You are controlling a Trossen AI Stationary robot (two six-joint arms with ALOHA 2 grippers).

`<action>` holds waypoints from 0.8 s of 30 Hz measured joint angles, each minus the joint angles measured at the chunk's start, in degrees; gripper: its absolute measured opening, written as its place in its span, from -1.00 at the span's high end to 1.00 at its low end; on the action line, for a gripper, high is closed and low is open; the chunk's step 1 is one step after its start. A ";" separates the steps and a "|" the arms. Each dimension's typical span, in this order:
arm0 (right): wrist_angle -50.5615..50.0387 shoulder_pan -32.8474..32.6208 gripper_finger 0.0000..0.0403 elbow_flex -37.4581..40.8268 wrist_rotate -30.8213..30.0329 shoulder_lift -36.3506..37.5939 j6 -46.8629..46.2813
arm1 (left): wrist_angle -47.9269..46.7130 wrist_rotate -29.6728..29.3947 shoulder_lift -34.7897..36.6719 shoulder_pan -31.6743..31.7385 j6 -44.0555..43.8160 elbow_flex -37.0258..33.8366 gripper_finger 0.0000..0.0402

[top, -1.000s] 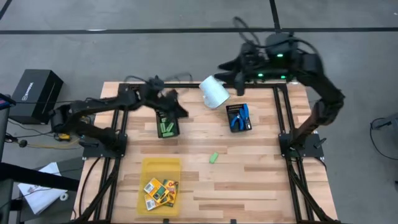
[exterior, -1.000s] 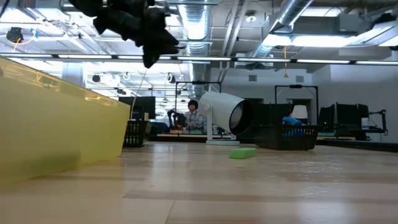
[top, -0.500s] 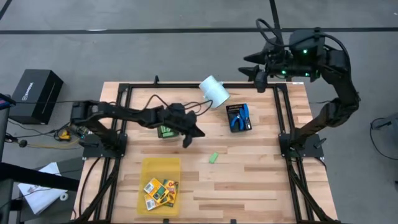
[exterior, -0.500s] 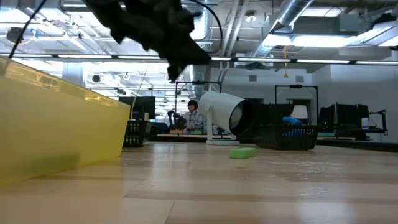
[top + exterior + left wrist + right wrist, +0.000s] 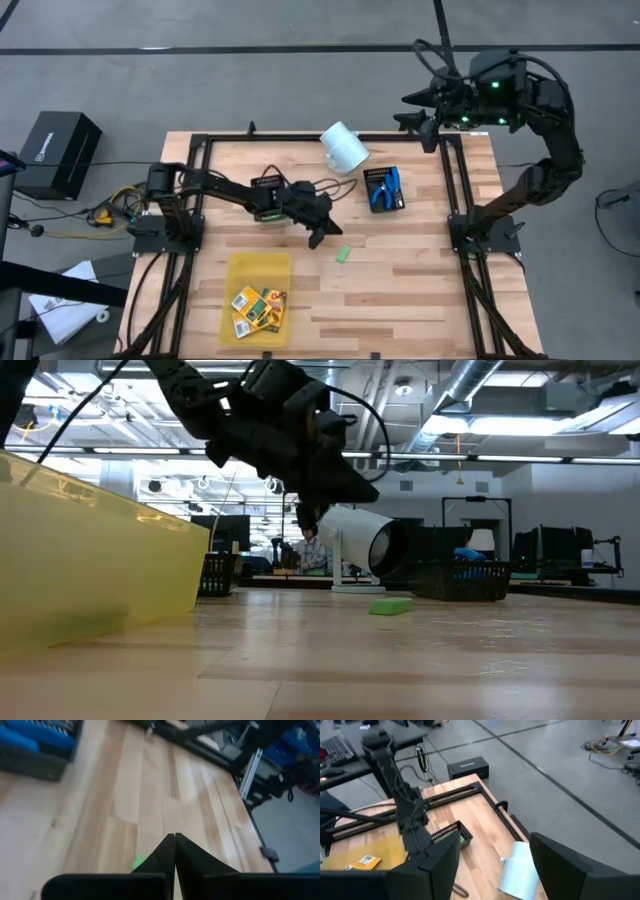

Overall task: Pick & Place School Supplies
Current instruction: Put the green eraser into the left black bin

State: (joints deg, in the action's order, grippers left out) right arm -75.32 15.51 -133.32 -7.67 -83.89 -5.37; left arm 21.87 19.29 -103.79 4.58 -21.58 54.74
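Note:
A loose light-green oblong piece (image 5: 343, 254) (image 5: 390, 605) lies flat on the wooden table, near its middle. My left gripper (image 5: 322, 237) (image 5: 305, 520) hangs shut in the air just left of and above it, holding nothing. In the left wrist view the piece (image 5: 139, 862) shows beside the closed fingertips (image 5: 174, 836). My right gripper (image 5: 428, 120) (image 5: 492, 865) is open and raised over the table's far right corner. Orange-yellow boxes (image 5: 258, 308) lie in the yellow tray (image 5: 256, 268). Blue-handled tools (image 5: 387, 188) lie in a black tray.
A white cylinder sits tilted on a stand at the far middle. A black mesh tray with green pieces (image 5: 266, 208) sits under the left arm. The yellow tray's wall (image 5: 100, 570) stands at the near left. Bare wood lies right of the green piece.
My left gripper has swung from over the black mesh tray toward the table's right and near edge and come down, ending beside the loose green piece. My right gripper has drawn back from the white cylinder toward the table's right edge. The supplies have stayed still.

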 joint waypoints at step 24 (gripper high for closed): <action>-0.95 -4.20 0.95 -0.02 -3.10 5.93 -4.33 | 0.02 8.13 -10.03 -1.24 7.64 0.98 0.99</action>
State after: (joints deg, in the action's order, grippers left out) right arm -76.27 11.31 -133.34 -10.77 -77.97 -9.69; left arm 21.89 27.42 -113.83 3.33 -13.94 55.72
